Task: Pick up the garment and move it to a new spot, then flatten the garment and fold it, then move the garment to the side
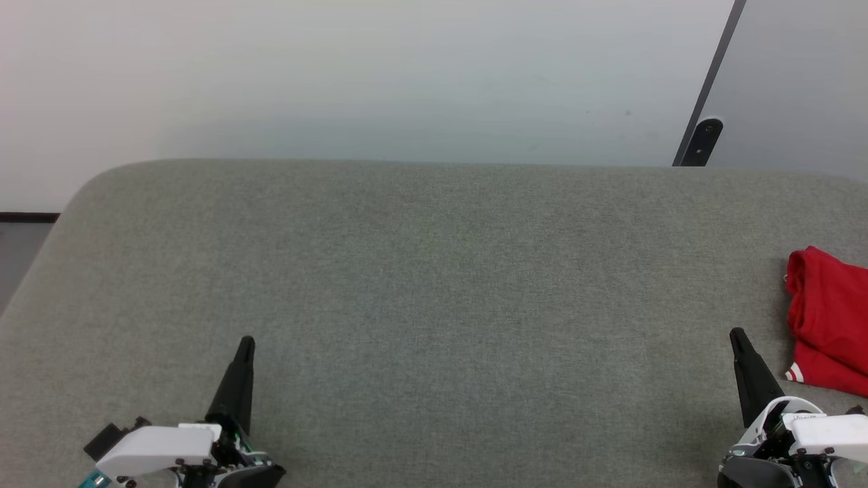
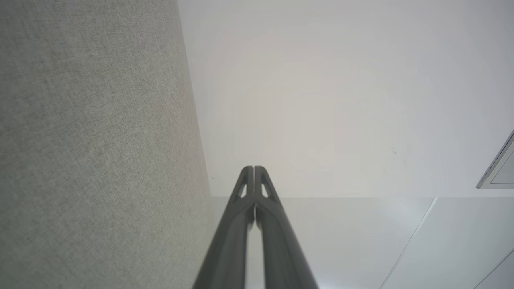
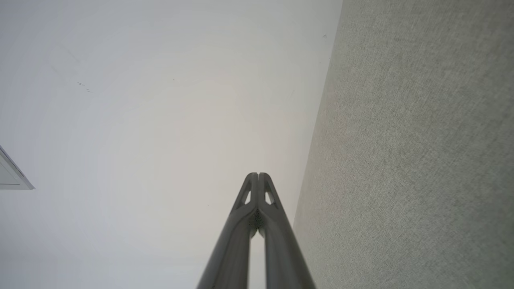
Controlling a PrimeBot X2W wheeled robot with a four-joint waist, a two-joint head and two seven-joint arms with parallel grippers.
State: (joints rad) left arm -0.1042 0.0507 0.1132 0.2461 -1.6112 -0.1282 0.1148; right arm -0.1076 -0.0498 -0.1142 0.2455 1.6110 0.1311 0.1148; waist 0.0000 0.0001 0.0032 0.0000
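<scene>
The garment (image 1: pixel 831 318), red with a bit of red-white stripe trim at its lower edge, lies bunched at the far right of the grey fabric surface (image 1: pixel 434 291), cut off by the head view's edge. My right gripper (image 1: pixel 738 336) stands shut just to its left, apart from it, holding nothing. My left gripper (image 1: pixel 247 342) is shut and empty at the lower left. In the left wrist view the left gripper (image 2: pixel 253 168) has its tips pressed together, and in the right wrist view so does the right gripper (image 3: pixel 258 175).
A pale wall (image 1: pixel 407 74) rises behind the grey surface. A dark slanted bar (image 1: pixel 708 102) stands at the back right. The surface's rounded back-left corner (image 1: pixel 102 179) drops to a dark floor strip (image 1: pixel 27 217).
</scene>
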